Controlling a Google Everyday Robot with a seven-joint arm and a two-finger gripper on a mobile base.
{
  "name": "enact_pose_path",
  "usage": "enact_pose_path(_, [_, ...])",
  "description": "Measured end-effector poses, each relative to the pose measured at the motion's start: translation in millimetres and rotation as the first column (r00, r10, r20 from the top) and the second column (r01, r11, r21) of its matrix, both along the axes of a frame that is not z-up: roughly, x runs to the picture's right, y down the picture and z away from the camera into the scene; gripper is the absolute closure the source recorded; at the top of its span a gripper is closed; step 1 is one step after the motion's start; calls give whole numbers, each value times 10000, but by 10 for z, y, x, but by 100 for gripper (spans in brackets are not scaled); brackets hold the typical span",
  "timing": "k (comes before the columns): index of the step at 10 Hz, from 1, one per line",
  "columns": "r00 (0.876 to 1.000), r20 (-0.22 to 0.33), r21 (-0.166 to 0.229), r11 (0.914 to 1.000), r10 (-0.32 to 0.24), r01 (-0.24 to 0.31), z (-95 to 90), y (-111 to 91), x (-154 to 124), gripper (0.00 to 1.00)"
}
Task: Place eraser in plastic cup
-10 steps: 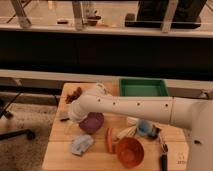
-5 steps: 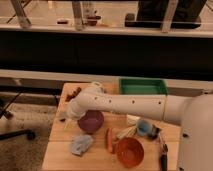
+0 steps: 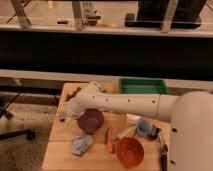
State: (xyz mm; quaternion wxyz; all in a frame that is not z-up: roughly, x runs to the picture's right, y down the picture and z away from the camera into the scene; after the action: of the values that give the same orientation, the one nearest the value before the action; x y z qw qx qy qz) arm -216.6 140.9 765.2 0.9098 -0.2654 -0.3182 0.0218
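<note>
My gripper [image 3: 68,114] hangs over the left edge of the wooden table [image 3: 60,150], just left of the purple bowl [image 3: 91,120]. It stands open and I see nothing in it. The white arm reaches across the table from the right. A metal utensil with a black handle lies at the front right corner, far from the gripper and partly behind the robot's body. A light blue plastic cup [image 3: 144,127] stands right of the middle, below the arm.
A green tray [image 3: 142,86] sits at the back right. An orange bowl [image 3: 130,152] stands at the front, with an orange stick-like thing [image 3: 108,140] beside it. A blue-grey cloth lump [image 3: 81,144] lies front left, and red items [image 3: 75,93] back left.
The arm has moved only a little, bringing the gripper slightly lower, still just left of the purple bowl. The objects have not moved.
</note>
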Motion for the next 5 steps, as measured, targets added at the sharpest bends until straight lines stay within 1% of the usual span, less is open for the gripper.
enact_pose_path(5, [9998,-219,12,10000,7,-7,222,-40,-53,20])
